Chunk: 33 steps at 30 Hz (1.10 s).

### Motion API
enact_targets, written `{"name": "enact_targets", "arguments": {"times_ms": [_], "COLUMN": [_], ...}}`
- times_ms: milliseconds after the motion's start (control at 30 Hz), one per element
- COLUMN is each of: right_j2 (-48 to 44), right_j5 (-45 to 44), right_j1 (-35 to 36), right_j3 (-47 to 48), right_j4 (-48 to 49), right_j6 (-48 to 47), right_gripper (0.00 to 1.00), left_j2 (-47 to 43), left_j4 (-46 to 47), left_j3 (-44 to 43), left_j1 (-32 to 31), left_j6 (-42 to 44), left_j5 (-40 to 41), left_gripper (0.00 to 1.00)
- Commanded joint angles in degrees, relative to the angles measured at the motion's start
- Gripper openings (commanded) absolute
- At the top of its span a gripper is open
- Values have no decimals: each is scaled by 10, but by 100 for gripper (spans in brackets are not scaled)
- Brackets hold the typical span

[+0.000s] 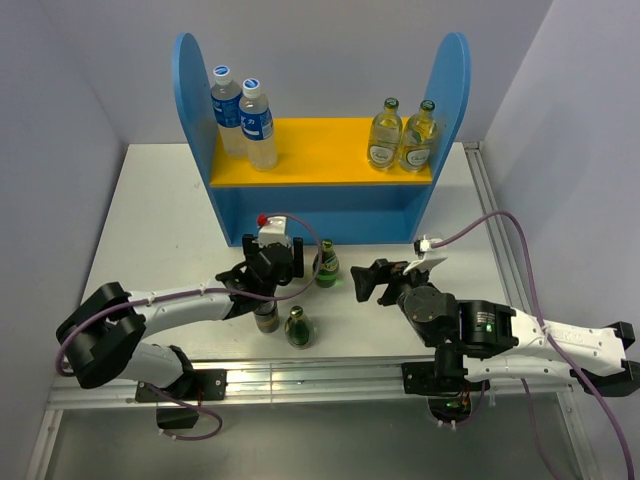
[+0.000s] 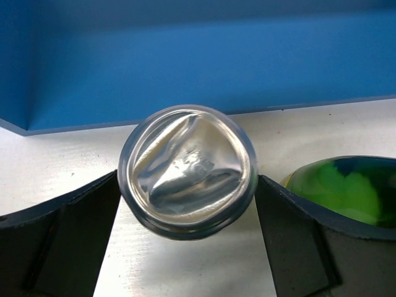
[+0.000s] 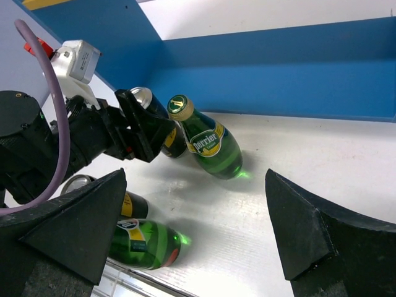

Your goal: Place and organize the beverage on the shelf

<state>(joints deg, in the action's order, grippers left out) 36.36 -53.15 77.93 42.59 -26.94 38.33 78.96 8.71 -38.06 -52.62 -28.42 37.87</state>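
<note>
My left gripper (image 2: 187, 207) straddles the silver-topped can (image 2: 187, 168), with a finger close at each side. Whether they press it I cannot tell. The can stands on the table (image 1: 160, 220) just in front of the shelf (image 1: 320, 212), at its blue lower level, with a green Perrier bottle (image 3: 210, 145) beside it. My right gripper (image 3: 197, 185) hangs nearby, spread wide and holding nothing.

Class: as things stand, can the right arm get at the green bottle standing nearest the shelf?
Likely yes: the right gripper, jaws open, faces the green bottle across bare table, though the left gripper, around a can beside it, crowds one side.
</note>
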Motion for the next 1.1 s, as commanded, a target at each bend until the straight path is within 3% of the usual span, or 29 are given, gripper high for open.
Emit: {"name": "enact_targets", "arguments": {"times_ms": [0,100,300,433,467,633,1067], "right_j2": [4,3,-1,-1,-1,-6,-3], "right_j5": [-20,-20,-23,-27,-27,-29,-37], "right_j1": [4,4,4,4,4,4,2], "right_j3": [-8,-11,-15,-18,-20,-28,-33], "right_j4": [-6,-10,-17,-18,-18,-11,0], "right_j6": [21,25,32,32,32,31,10], "right_gripper": [100,100,100,100,100,100,100], "left_j2": [8,22,46,48,45,9,-14], "left_j4": [46,60,75,63,61,44,81], "left_j3": [13,19,18,9,8,-4,-44], "left_j1": [7,9,15,16,16,17,106], "left_j6": [-17,-20,-22,-25,-26,-8,41], "left_j5": [8,5,3,11,14,35,8], "left_gripper": [93,88,56,7,1,0,0]}}
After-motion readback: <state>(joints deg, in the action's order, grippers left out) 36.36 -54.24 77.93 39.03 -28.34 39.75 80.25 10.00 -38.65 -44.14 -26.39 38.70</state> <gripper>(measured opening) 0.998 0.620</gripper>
